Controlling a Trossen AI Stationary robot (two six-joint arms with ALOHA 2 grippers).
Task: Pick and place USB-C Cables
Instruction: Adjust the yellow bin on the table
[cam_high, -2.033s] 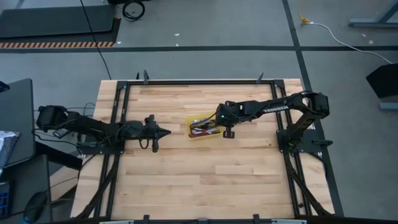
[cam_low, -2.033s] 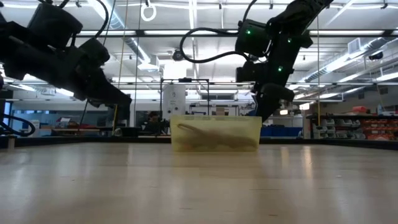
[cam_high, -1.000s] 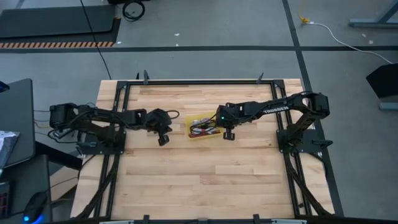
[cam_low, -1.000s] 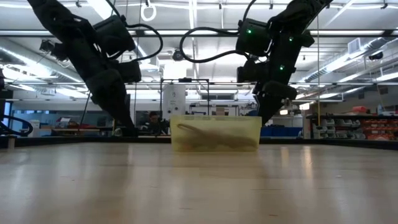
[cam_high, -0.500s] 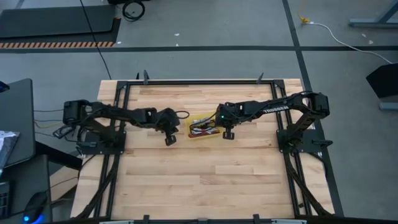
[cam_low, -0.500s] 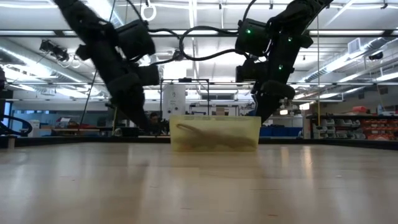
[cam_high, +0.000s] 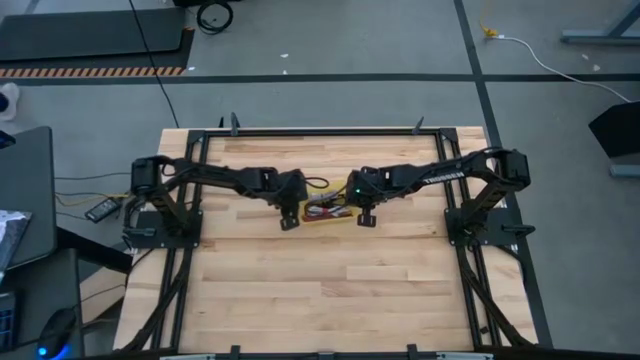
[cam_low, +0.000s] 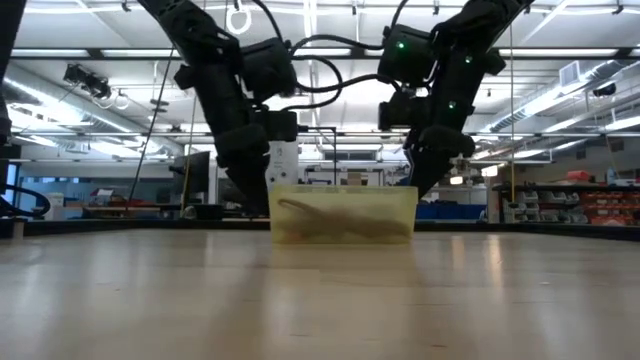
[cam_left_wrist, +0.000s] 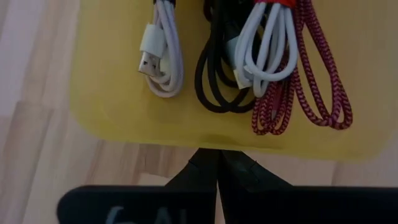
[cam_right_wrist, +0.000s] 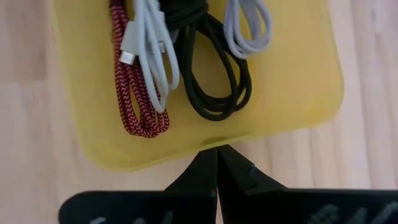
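A shallow yellow tray (cam_high: 312, 221) sits mid-table and holds the USB-C cables. In the left wrist view they lie side by side on its floor: the grey-silver cable (cam_left_wrist: 165, 56), the black cable (cam_left_wrist: 216, 87), the white cable (cam_left_wrist: 266, 53) with a red band, and the dark red cable (cam_left_wrist: 311, 93). My left gripper (cam_high: 288, 221) is shut and points down at the tray's left end. My right gripper (cam_high: 366, 218) is also shut and points down at the tray's right end. Neither gripper holds a cable. My left gripper's shut fingertips (cam_left_wrist: 217, 163) stand right at the rim of the tray's left end (cam_left_wrist: 205, 140); I cannot tell whether they touch it. My right gripper's shut fingertips (cam_right_wrist: 217, 160) stand at the rim of the right end (cam_right_wrist: 205, 146); touching or apart, I cannot tell.
Bare wooden table (cam_high: 340, 290) stretches toward the near edge in front of the tray. A black frame (cam_high: 300, 131) runs round the table's far and side edges. In the low view the tray's walls (cam_low: 345, 215) stand between the two arms.
My left arm has swung toward the table's right, from well left of the tray up to its left end, with the gripper turning from sideways to point down and shut throughout. The right arm has kept still at the tray's right end.
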